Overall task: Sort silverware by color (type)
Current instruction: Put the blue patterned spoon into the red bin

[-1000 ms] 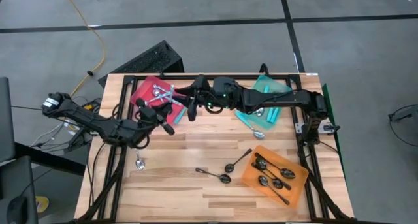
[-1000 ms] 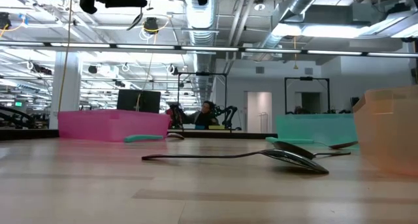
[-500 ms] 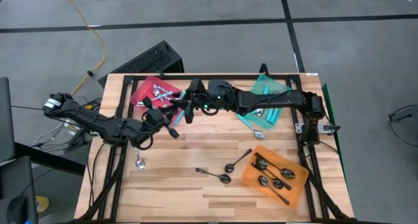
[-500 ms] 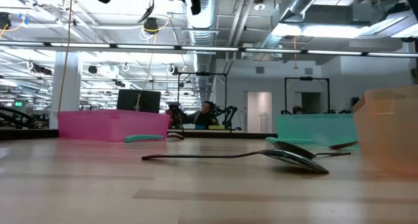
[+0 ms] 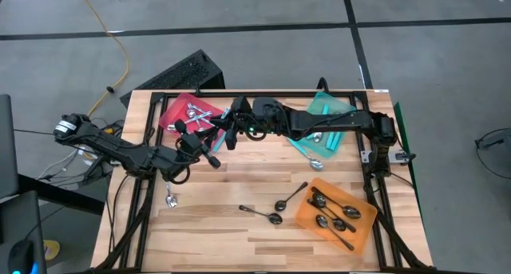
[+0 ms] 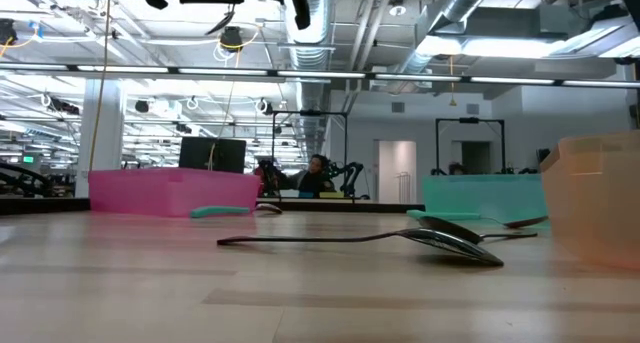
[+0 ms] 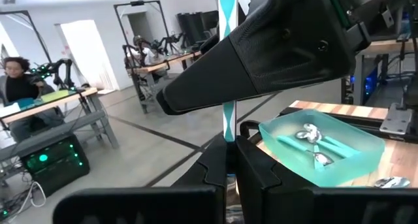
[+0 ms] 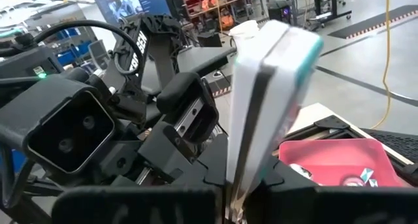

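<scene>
Already together a second ago: left pincer [image 5: 209,143] and right pincer [image 5: 229,133], still meeting in the air above the table [image 5: 223,230], just beside the red tray [image 5: 177,114]. Between them, upright, a teal-handled spoon [image 7: 226,113], clamped in the right pincer and, by the look of it, pinched by the left as well. Probably a handover, bound for the red tray. Yet to sort: two black spoons [image 5: 275,211] and a silver spoon [image 5: 171,199] loose on the table.
</scene>
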